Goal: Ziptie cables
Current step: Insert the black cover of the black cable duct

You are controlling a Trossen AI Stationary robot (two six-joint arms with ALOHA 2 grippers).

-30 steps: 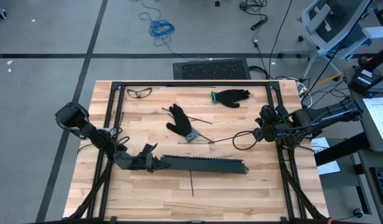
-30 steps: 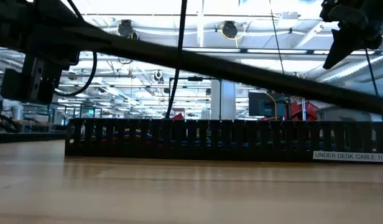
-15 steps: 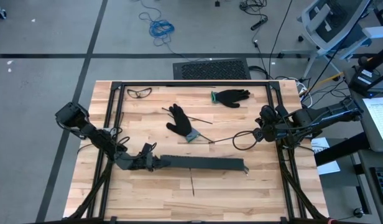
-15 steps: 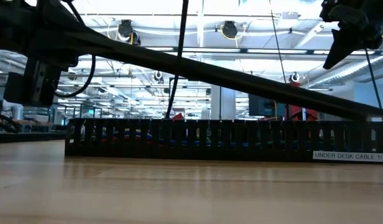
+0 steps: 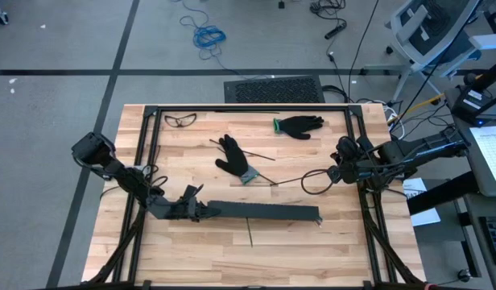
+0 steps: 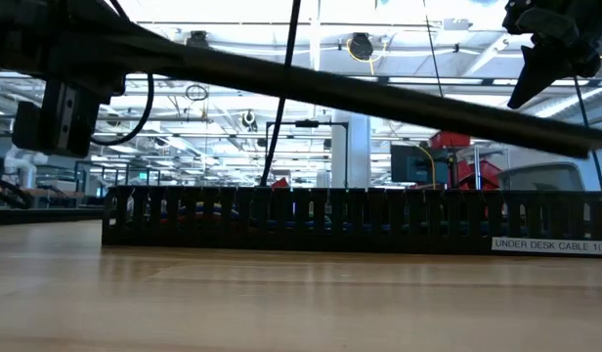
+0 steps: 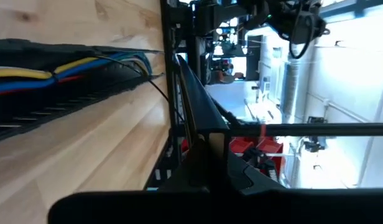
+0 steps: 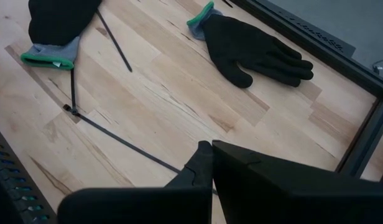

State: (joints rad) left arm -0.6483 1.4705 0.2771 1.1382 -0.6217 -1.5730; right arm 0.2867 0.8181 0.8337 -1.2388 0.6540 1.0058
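A black slotted duct (image 6: 311,217) lies along the table's near half. The cables (image 7: 36,78), yellow, blue and red, lie inside it. Over the duct runs a long black cover strip (image 5: 268,211), which slants down toward the table's right in the low view (image 6: 379,98). My left gripper (image 5: 196,211) is shut on the strip's left end. At the table's right, my right gripper (image 5: 338,171) hangs shut, high above the wood (image 6: 537,73). A black zip tie (image 8: 117,140) lies straight on the wood and runs under its fingers. My left gripper pinches the cover strip's left end (image 7: 207,146) between its two fingers. It comes in level from the table's left, fingers roughly along the strip. The held end is up. Whether the far end (image 6: 580,149) rests on the duct cannot be told. My right gripper hides the zip tie's end, so I cannot tell whether it touches it.
Two black gloves (image 5: 236,159) (image 5: 300,125) and safety glasses (image 5: 180,119) lie on the far half. A loose black zip tie (image 5: 249,234) stands up out of the duct. A black frame rail (image 5: 248,109) borders the table.
The cover strip has come over the duct: the duct's slotted top, open to the high view a second ago, is now hidden under it. In the low view the strip's right end has risen slightly. Its left end stays in my left gripper, which kept its place.
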